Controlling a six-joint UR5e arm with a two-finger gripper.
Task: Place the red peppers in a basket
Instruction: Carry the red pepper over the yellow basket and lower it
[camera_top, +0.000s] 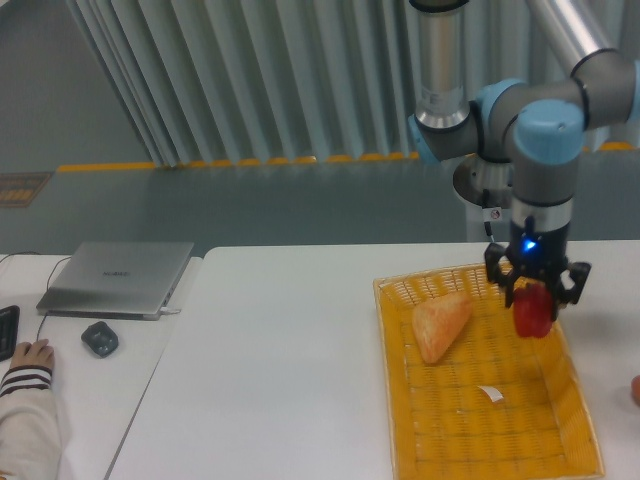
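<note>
My gripper (531, 298) is shut on the red pepper (531, 313), a small glossy red piece that hangs a little above the right side of the basket (480, 440). The basket is a large shallow yellow-orange woven tray on the white table. The gripper points straight down, with the arm rising behind it.
A pale orange triangular bread piece (441, 324) and a small white tag (490, 394) lie inside the basket. A reddish object (636, 388) shows at the right edge. On the left are a closed laptop (118, 277), a mouse (100, 338) and a person's hand (30, 354).
</note>
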